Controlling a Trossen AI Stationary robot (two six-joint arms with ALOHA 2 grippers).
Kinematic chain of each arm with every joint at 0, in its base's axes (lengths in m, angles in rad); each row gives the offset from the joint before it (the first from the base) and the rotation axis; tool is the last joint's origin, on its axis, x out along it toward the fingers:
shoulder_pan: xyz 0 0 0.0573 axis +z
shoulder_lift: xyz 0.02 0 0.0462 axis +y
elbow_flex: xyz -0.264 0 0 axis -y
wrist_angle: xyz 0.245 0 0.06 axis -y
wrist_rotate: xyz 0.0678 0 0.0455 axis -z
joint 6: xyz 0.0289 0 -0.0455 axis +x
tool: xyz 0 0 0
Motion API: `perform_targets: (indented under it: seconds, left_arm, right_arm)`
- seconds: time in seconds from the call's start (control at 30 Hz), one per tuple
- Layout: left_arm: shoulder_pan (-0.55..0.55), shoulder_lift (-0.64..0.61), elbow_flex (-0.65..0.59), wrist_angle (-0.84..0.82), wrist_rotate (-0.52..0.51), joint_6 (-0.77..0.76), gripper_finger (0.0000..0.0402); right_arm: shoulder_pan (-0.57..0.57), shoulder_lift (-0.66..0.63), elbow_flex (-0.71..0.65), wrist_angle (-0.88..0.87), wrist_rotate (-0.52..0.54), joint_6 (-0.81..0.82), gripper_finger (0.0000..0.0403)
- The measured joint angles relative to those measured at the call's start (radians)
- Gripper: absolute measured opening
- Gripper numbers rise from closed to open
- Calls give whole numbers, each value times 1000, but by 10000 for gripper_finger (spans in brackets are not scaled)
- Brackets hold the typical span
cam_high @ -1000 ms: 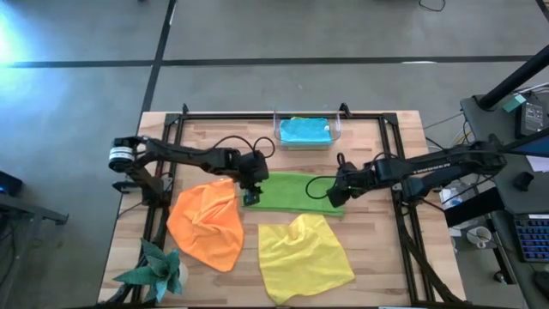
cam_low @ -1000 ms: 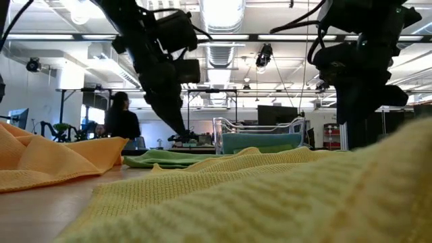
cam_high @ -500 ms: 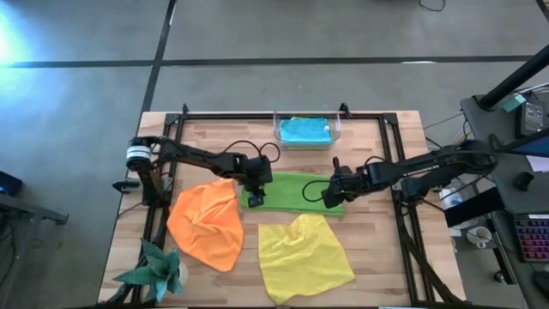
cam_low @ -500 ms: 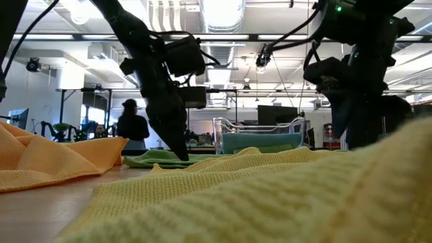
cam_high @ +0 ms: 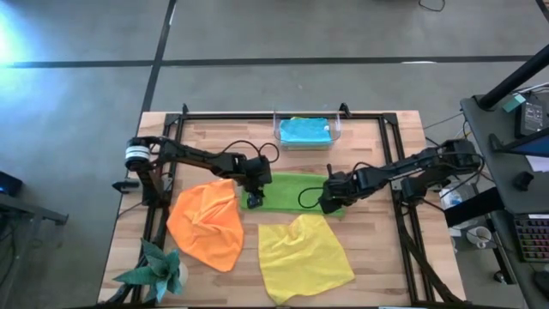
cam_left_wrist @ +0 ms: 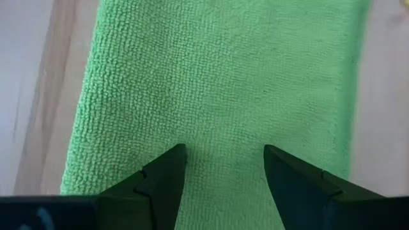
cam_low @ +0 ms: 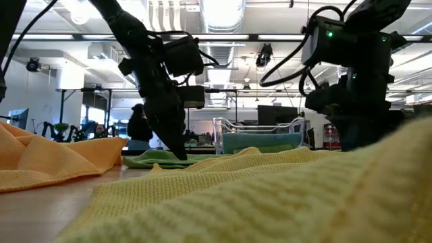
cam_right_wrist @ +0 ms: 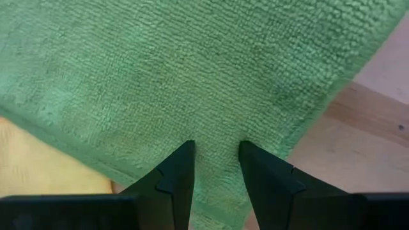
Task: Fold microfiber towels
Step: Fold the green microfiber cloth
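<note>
High view: I see green towel (cam_high: 292, 190) folded flat mid-table, between both grippers. Left gripper (cam_high: 252, 199) at its left end, fingers (cam_left_wrist: 167, 176) spread, tips on cloth. Right gripper (cam_high: 329, 202) at right near corner, fingers (cam_right_wrist: 181, 172) apart, pressed on cloth, nothing pinched.

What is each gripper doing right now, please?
Left gripper: open, fingers down on the green towel, holding nothing.
Right gripper: open, over the same towel's other end, holding nothing.
</note>
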Motion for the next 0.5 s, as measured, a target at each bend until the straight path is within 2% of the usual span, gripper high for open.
perform_targets:
  seconds: [0.13, 0.3, 0.5]
  left_arm:
    - [0, -90, -1, -9, 1, 6, 196]
    - [1, -226, -4, -24, -8, 79, 196]
    - [3, -359, -10, -8, -83, 82, 196]
  right_arm:
    - [-13, 26, 10, -39, 18, 4, 123]
    - [-47, -3, 0, -190, 158, 17, 111]
    - [-123, -62, -6, -318, 281, 9, 98]
